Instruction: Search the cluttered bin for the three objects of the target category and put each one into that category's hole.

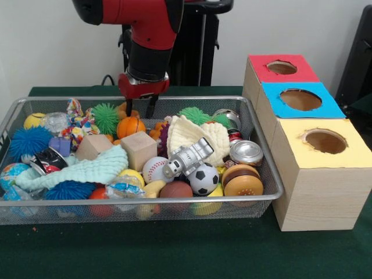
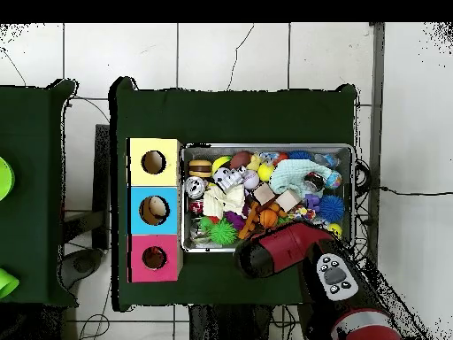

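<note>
Green table holds the wire bin (image 1: pixel 264 174); fingers (image 1: pixel 140 107) hang open above an orange ball (image 1: pixel 130 127).

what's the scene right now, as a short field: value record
gripper: open, empty, over the bin's far side, above the orange ball
bin: wire mesh, packed with toys
balls: baseball, soccer ball, basketball
other items: wood cube, toy robot, can, toy burger
boxes: red, blue, yellow, in a row beside the bin, one hole each
holes: nothing seen inside
</note>
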{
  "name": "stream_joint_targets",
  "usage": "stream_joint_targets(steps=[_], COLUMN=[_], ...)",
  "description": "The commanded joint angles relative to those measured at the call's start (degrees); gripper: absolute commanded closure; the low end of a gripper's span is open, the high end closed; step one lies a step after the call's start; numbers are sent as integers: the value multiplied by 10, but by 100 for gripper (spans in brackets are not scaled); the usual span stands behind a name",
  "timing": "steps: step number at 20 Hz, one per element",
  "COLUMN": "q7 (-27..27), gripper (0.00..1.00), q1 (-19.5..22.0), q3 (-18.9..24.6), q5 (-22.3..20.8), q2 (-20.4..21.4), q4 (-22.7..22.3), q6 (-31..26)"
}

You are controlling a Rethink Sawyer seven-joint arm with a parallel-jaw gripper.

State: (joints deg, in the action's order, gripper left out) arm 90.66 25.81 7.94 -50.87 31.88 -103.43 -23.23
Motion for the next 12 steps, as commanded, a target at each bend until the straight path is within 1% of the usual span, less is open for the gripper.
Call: stream_joint_targets(steps=[1, 4, 7, 9, 11, 12], q7=[-52, -46, -34, -16, -9, -9], gripper=[0, 0, 0, 0, 0, 0], q1=[-32, -54, -60, -66, -65, -55], q3=[-57, -80, -84, -89, -89, -83], q5=[-62, -88, -100, -109, -110, -102], q2=[12, 12, 4, -1, -4, -3], q4=[84, 93, 93, 93, 91, 83], q6=[-122, -126, -107, -91, -79, -65])
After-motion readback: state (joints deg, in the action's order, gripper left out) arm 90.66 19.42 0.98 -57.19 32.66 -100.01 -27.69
